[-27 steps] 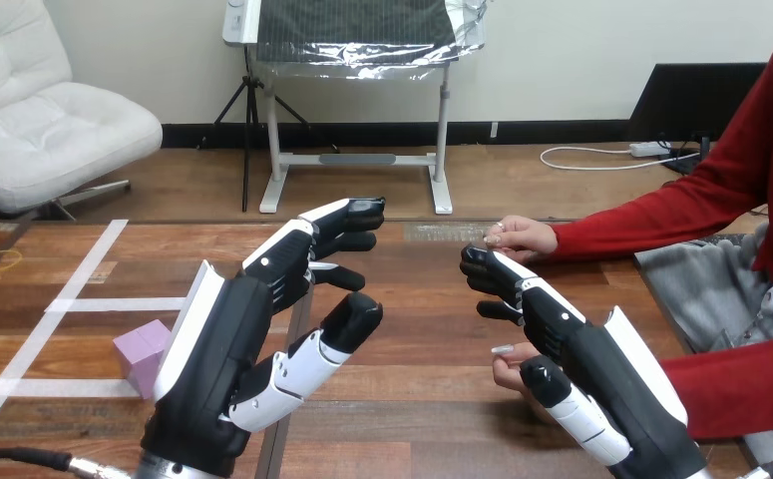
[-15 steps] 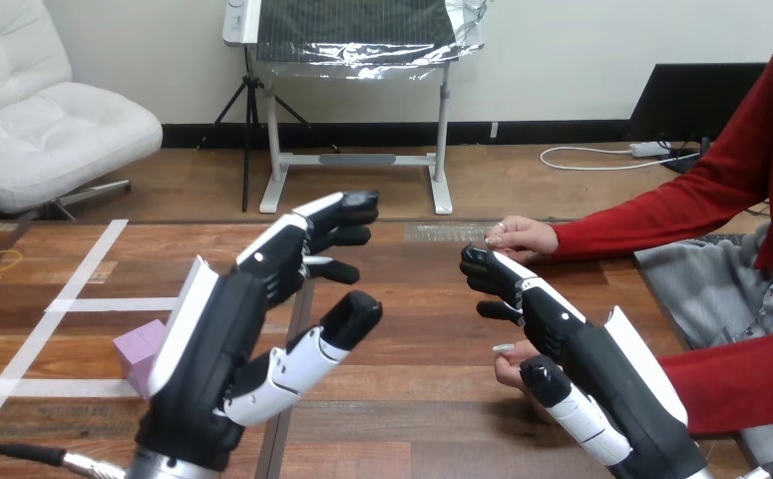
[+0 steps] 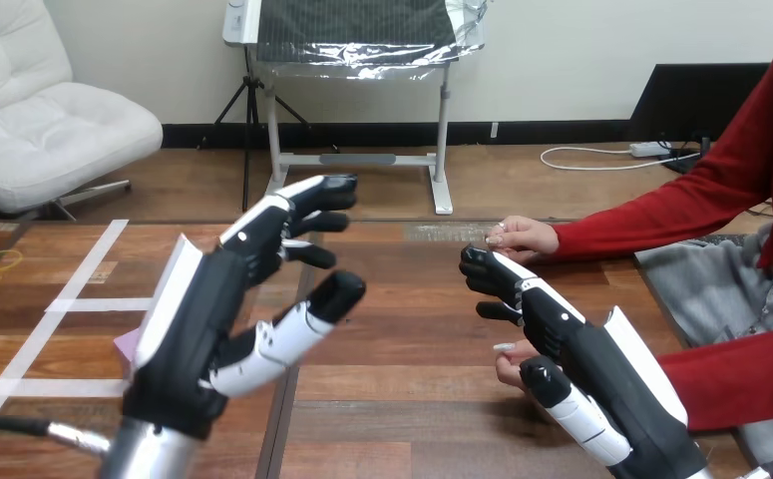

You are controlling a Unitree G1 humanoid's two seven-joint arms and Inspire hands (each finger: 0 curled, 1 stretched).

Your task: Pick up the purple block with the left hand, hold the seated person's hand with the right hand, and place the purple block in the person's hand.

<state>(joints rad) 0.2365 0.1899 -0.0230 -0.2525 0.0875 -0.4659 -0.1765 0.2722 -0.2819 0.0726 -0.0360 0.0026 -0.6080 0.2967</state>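
The purple block (image 3: pixel 123 346) sits on the worktop (image 3: pixel 412 339) behind the back of the left hand (image 3: pixel 197 329). A narrow sliver of it peeks past the hand's white shell, well back from the left fingers (image 3: pixel 292 215) and to their left. Those fingers are spread and nearly straight, pointing forward and to the right, with the thumb held apart below them. They grip nothing, and the left hand hangs above the worktop. Whether it touches the block cannot be told.

To the right of the left fingers, across a bare stretch of wood, the right hand (image 3: pixel 586 364) reaches forward. The right fingers (image 3: pixel 497 274) are loosely stretched, the thumb stands off to the near side, and nothing is clasped.

The person's lower hand (image 3: pixel 510 367) shows in the gap between that thumb and the right fingers, lying beneath the palm — contact between the two cannot be made out. The person's upper hand (image 3: pixel 520 238) is held above the worktop, close by the right fingertips.

White tape lines (image 3: pixel 63 304) cross the wood to the left of the left fingers — the block lies among them.
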